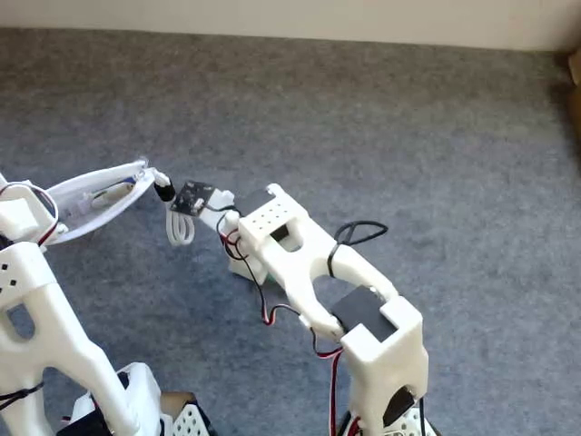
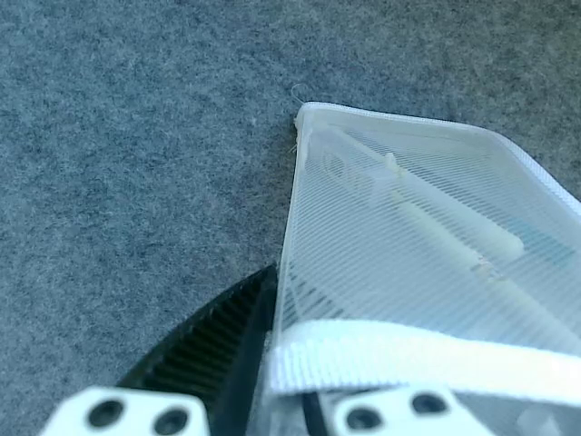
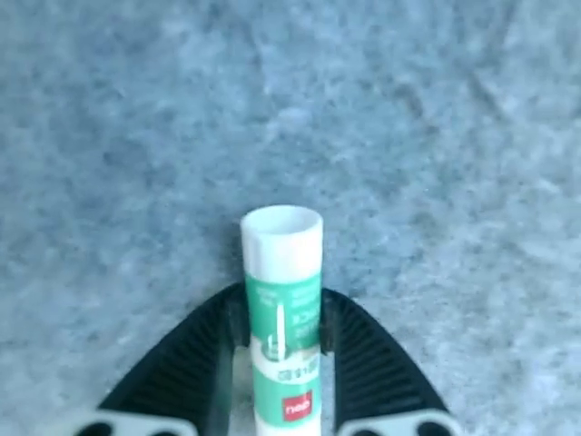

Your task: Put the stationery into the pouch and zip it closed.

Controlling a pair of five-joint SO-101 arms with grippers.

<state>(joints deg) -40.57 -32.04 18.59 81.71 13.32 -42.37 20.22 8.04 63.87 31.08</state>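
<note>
A white mesh pouch [image 1: 95,198] is held up off the grey carpet at the left, and its mouth looks open. My left gripper [image 2: 281,363] is shut on the pouch [image 2: 408,236] at the end opposite its strap. Long white stationery pieces [image 2: 454,227] show through the mesh. My right gripper [image 3: 283,307] is shut on a green and white glue stick [image 3: 281,291], whose white cap end sticks out past the black fingertips [image 3: 231,313]. In the high view a bit of the glue stick [image 1: 257,272] peeks out under the right arm's wrist, just right of the pouch.
Grey carpet [image 1: 408,136] covers the whole surface, with free room to the back and right. A white cable loop [image 1: 180,227] hangs at the pouch's tip, and a small camera board [image 1: 192,198] hangs off the right wrist, close to it. Both arm bases stand at the front edge.
</note>
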